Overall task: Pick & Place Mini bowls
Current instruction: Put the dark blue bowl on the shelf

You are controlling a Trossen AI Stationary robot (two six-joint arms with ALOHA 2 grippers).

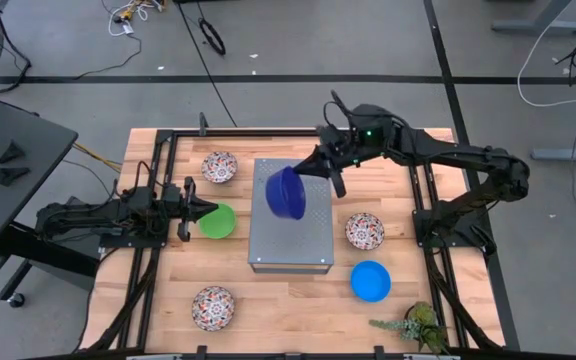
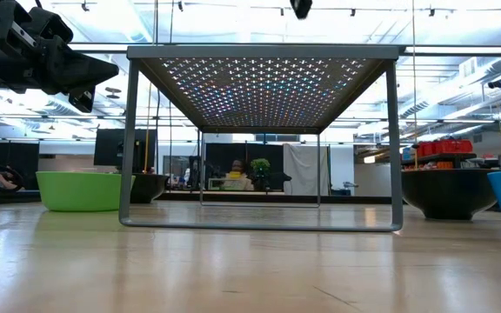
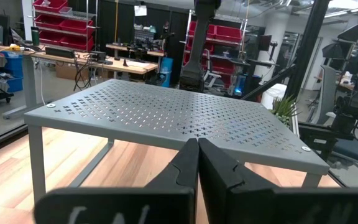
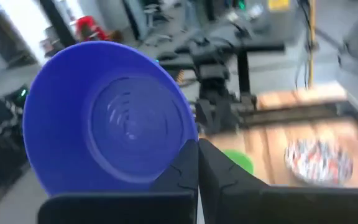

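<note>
My right gripper (image 1: 310, 174) is shut on a navy mini bowl (image 1: 287, 193) and holds it in the air over the grey perforated metal box (image 1: 290, 240). Three white floral mini bowls (image 1: 220, 166) (image 1: 365, 231) (image 1: 213, 307), a green one (image 1: 217, 221) and a bright blue one (image 1: 370, 281) rest on their bases on the wooden table around the box. My left gripper (image 1: 206, 210) waits shut and level just left of the green bowl, pointing at the box (image 3: 166, 112). My right gripper pinches the navy bowl's rim (image 4: 184, 142) between its two fingers. The fingers come roughly level from the table's far right. The bowl is lifted clear above the box top and tipped up on edge, its hollow (image 4: 129, 118) facing back toward the wrist.
The box stands on thin legs (image 2: 127, 139) at the table's middle, with open space beneath it. A small potted plant (image 1: 413, 322) sits at the near right corner. Black frame rails (image 1: 158, 160) run along the table's left and right sides.
</note>
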